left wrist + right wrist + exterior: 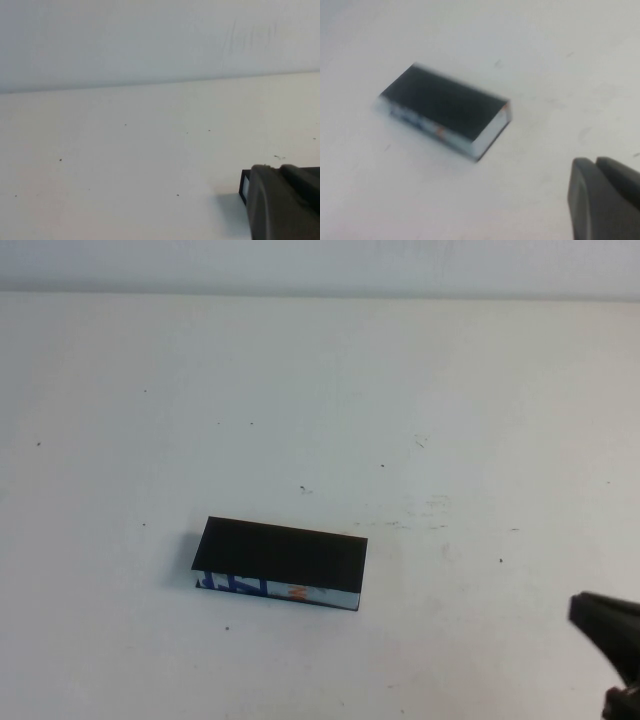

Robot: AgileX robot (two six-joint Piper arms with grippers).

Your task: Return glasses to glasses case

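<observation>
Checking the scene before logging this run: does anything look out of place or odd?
Nothing is damaged or spilled. The glasses case lies closed, slightly askew, on the table; no glasses show. The right gripper is at the table's near right; the left gripper is out of the high view.

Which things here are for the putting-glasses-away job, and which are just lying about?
For the job:
- glasses case, lid shut, on the table
- right gripper, at the table's near right
- left gripper, seen only in its own wrist view
- glasses: not in sight

Just there:
- white table, with small dark specks
</observation>
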